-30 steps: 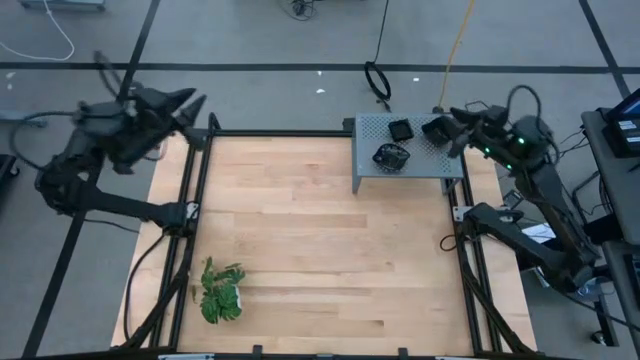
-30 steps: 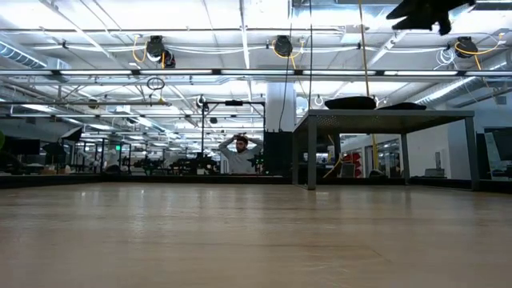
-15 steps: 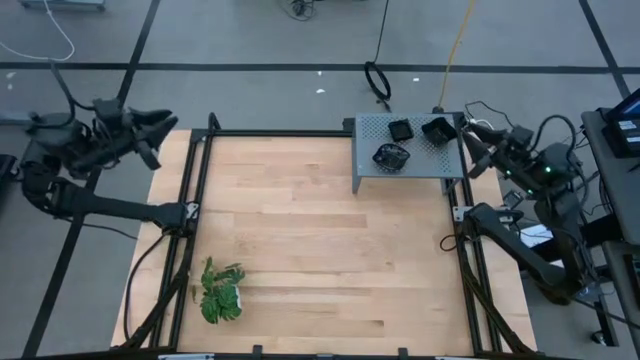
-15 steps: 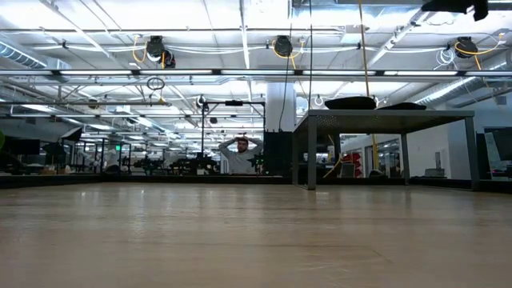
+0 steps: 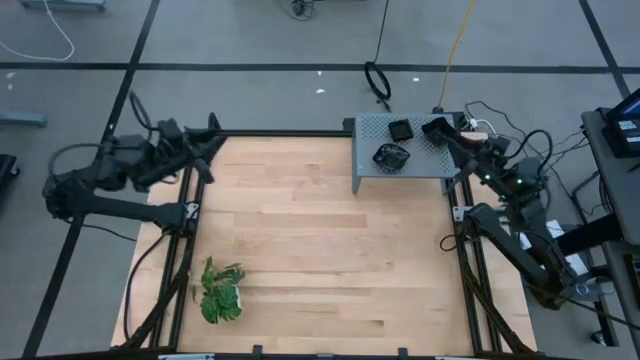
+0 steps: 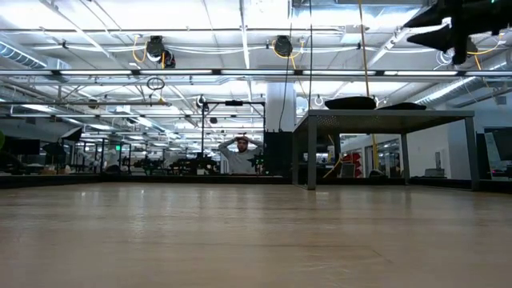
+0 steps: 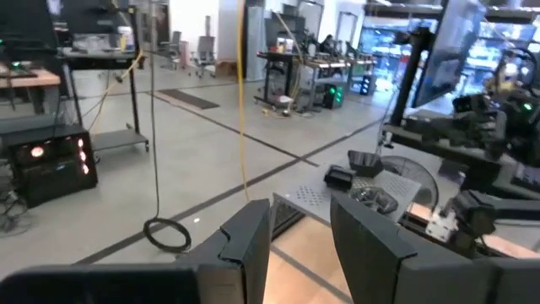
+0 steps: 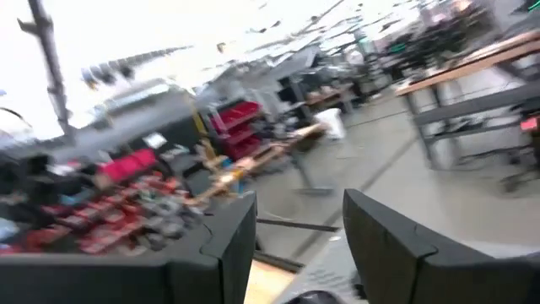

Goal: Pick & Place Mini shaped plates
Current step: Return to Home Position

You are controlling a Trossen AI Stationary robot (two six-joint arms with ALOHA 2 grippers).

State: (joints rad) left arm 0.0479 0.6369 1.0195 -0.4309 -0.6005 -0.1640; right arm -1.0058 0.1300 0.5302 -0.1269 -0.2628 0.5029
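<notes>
Three stacks of mini shaped plates (image 5: 391,155) sit on the grey perforated stand (image 5: 420,166) at a far corner of the table (image 5: 300,250), just beside the right jaws and well apart from the left jaws. Both pairs of jaws are parted and hold nothing. The right jaws hover at the stand's edge; the left jaws hang over the table's other far corner.

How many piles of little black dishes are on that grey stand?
3 on the grey stand: a square pile, a second pile beside it on the right, a third pile nearer the table's middle. Plates within piles can't be counted.
</notes>
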